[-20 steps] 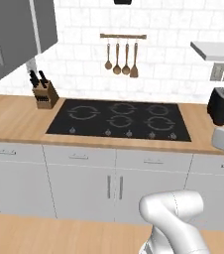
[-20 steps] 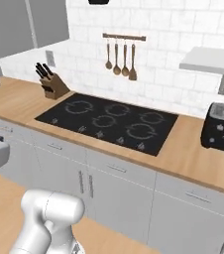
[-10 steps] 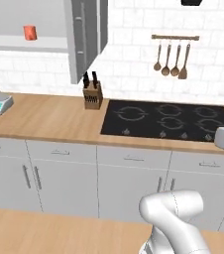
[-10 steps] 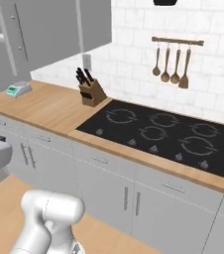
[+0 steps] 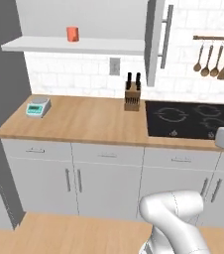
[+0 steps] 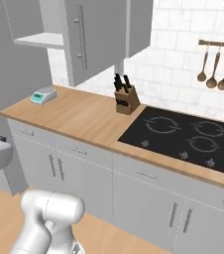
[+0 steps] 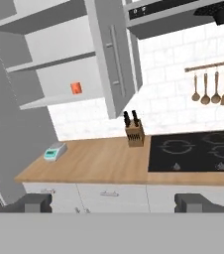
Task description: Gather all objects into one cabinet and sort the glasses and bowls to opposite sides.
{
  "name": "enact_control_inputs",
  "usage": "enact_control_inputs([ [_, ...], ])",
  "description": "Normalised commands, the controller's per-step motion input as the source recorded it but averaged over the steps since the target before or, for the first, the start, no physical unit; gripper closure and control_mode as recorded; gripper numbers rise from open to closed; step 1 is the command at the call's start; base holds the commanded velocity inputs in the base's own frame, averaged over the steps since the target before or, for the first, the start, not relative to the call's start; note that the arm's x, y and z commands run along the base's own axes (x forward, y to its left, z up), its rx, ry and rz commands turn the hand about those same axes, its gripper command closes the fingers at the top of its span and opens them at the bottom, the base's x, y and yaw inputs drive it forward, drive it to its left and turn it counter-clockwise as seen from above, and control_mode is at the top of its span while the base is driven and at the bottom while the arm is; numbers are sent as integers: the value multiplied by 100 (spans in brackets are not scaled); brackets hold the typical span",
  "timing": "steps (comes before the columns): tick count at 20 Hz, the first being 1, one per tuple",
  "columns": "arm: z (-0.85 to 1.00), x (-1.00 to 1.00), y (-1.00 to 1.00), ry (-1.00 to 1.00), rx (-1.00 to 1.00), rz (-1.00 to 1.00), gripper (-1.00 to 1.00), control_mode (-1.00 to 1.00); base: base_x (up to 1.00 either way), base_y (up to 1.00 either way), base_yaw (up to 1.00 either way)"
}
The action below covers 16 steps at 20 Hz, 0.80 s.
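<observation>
Orange mug (image 5: 73, 33) is now brought into view on the cabinet (image 5: 74, 46) shelf's middle part as the base drives left; jaws (image 7: 113, 202) are held wide, empty.

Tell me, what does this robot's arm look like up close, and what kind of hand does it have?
The arm is made of thick, smooth, glossy white rounded segments, like bent tubes joined together, with no cables or markings showing. In the right base view the same white shell looks bulbous at the joint. The gripper ends in two small blocky dark grey fingertips, plain and square-edged.
</observation>
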Motion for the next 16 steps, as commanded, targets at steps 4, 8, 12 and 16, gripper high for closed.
enact_control_inputs([
  [4, 0, 0, 0, 0, 0, 0, -100, 100, 22, 80, -12],
  [8, 0, 0, 0, 0, 0, 0, -100, 100, 52, 64, -22],
  [12, 0, 0, 0, 0, 0, 0, -100, 100, 72, 65, -32],
  [16, 0, 0, 0, 0, 0, 0, -100, 100, 70, 77, -24],
])
